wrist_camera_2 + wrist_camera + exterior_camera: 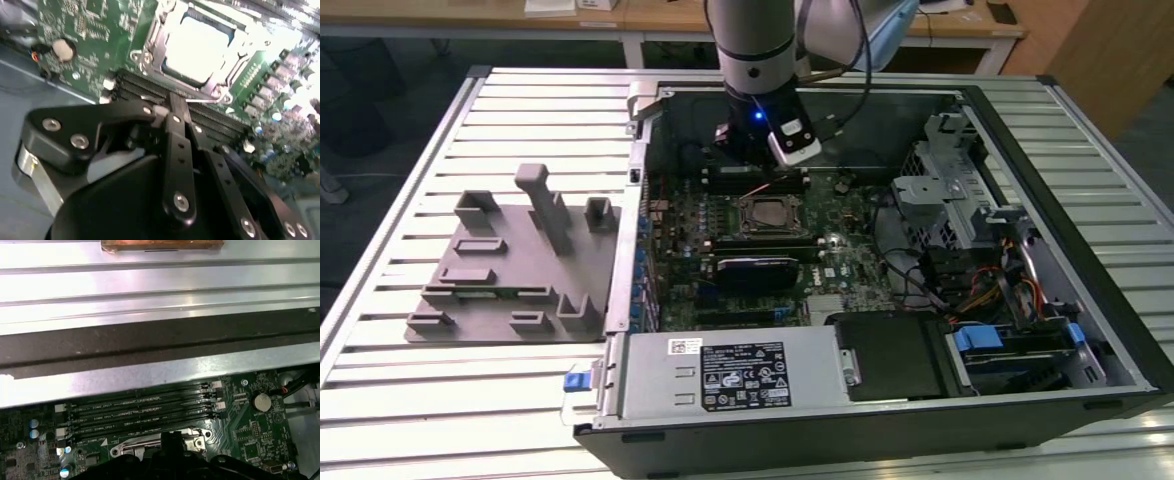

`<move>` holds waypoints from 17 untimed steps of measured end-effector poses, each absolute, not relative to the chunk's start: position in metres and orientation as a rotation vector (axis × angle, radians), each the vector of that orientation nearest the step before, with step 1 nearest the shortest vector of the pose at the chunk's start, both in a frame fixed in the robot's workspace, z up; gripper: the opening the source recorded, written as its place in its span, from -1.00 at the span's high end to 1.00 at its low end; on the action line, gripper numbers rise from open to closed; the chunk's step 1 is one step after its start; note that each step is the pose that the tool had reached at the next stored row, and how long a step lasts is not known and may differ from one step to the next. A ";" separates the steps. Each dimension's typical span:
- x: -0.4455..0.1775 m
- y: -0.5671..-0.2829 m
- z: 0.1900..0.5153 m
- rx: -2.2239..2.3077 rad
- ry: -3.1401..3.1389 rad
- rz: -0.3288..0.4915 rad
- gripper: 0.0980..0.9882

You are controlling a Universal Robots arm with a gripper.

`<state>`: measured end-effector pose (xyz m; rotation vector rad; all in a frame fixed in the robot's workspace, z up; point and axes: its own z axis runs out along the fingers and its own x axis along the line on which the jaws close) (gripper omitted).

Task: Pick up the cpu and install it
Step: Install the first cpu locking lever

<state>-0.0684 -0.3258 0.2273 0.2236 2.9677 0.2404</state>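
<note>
The gripper (750, 160) hangs from the robot arm (758, 50) inside the open computer case (1067, 330), over the back part of the green motherboard (847, 265), and a small blue light glows on it. From this exterior view I cannot tell if its fingers are apart or together. Just in front of the gripper sits the cpu (766, 213), a shiny silver square lying flat in its socket in the middle of the board. On the exterior view's left, a grey plastic fixture (507, 270) with little blocks rests on the ribbed metal table (400, 380), right beside the case. In the second wrist view the black gripper (172, 107) looks pressed together at the tip, with nothing between its fingers (176, 125). The tip is over the long black memory slots (215, 122). Just past those slots the cpu (197, 47) shines very bright inside its metal socket frame (150, 52). A round silver coin battery (63, 48) sits on the board off to one side. In the first wrist view the gripper (172, 440) is a dark shape near the socket frame (150, 445), next to the memory slots (140, 412), with the coin battery (261, 401) nearby.
</note>
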 end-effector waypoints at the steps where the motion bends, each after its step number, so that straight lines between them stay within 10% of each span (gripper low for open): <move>1: -0.068 -0.325 0.227 0.223 2.968 0.239 0.98; 7: -0.068 -0.322 0.223 0.223 2.968 0.220 0.98; 10: -0.068 -0.322 0.223 0.234 2.959 0.368 0.98; 17: -0.068 -0.322 0.220 0.228 2.963 0.266 0.98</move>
